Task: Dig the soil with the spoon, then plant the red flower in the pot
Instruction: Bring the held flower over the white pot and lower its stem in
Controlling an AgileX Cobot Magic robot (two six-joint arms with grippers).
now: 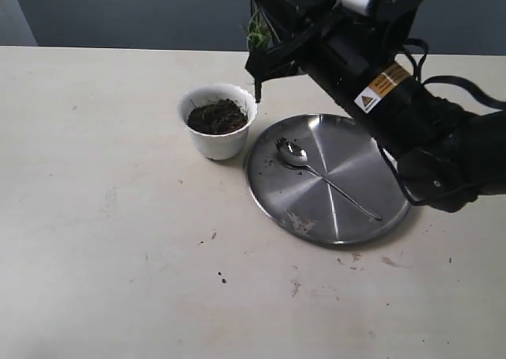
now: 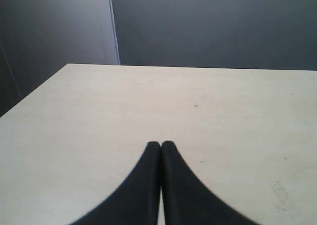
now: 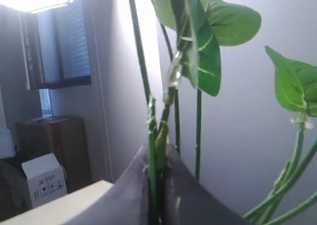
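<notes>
The white pot stands left of the steel plate, filled with dark soil. The spoon lies on the plate, its bowl toward the pot, with soil crumbs beside it. My right gripper hovers just behind and right of the pot, above the table. It is shut on the green stems of the red flower. Only stems and leaves show there, and a sliver of red bloom sits at the frame edge in the right wrist view. My left gripper is shut and empty over bare table; the exterior view does not show it.
The large round steel plate sits right of the pot under the right arm. Soil crumbs dot the table in front of the plate. A grey wall stands behind the table's far edge.
</notes>
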